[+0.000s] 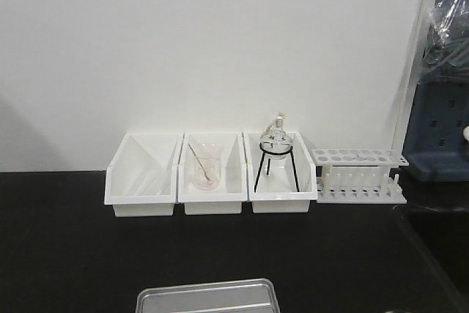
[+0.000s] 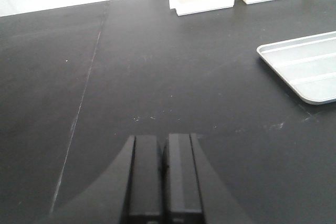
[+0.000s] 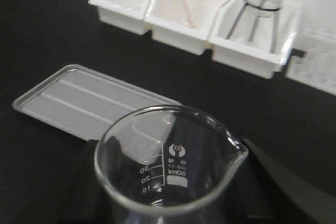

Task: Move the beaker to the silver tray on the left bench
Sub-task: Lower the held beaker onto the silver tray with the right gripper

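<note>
A: How far along is it?

B: Partway, I'd judge. The beaker point(image 3: 168, 182) is in the grip near the silver tray point(image 3: 79, 103) on the left bench point(image 2: 157, 66), but not yet set on it. Nothing lies on the tray.

A: And the fingers?

B: The right fingers point(image 3: 273, 192) pinch the beaker, 1 on each side. The left fingers point(image 2: 147, 177) are pressed together, holding nothing, over the bench beside the tray.

A: What's left?

B: Bring the beaker over the tray, lower it, let go.
</note>
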Controlling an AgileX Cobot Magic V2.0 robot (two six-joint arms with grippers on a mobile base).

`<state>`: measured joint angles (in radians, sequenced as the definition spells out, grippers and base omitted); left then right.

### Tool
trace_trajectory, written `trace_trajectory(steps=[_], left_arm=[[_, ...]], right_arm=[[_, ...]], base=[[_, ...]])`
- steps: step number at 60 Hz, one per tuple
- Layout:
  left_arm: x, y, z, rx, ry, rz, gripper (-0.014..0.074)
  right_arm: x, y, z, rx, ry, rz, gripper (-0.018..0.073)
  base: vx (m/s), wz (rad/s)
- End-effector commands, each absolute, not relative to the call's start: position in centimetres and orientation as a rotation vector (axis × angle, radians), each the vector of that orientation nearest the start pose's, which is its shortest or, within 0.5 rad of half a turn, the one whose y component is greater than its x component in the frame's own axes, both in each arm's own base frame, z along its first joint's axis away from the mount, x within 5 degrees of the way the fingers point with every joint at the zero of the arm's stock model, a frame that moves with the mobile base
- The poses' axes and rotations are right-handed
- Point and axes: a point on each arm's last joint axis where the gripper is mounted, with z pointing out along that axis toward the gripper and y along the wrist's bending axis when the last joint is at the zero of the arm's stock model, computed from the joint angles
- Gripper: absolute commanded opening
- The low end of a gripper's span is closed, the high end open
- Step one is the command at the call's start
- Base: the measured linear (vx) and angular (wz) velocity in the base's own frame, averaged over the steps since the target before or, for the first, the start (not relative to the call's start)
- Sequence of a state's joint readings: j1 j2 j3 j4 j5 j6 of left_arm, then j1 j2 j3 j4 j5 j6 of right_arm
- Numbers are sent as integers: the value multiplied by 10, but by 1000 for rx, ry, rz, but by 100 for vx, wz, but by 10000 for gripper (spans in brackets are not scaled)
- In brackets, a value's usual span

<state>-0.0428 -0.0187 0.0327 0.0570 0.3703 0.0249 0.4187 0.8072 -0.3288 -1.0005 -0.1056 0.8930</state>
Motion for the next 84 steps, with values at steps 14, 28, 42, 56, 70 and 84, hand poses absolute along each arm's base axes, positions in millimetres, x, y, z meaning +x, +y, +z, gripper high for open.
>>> trace_trajectory(steps=[14, 28, 42, 56, 70, 84], left_arm=[[54, -1, 170, 101, 1802, 32, 1], [54, -1, 170, 101, 1802, 32, 1], [54, -1, 170, 101, 1802, 32, 1], [54, -1, 170, 101, 1802, 32, 1], [54, -1, 170, 101, 1802, 32, 1], [54, -1, 170, 101, 1802, 32, 1]], right_arm=[[258, 158, 226, -835, 1794, 637, -11], [326, 199, 164, -872, 1811, 816, -11], [350, 211, 143, -884, 1774, 821, -11], [361, 206, 142, -831, 1726, 674, -4], [366, 201, 140, -782, 1761, 611, 36], [366, 200, 138, -773, 1798, 597, 124]], base=[[0, 0], [0, 0], [0, 0], [0, 0], [0, 0], [0, 0]])
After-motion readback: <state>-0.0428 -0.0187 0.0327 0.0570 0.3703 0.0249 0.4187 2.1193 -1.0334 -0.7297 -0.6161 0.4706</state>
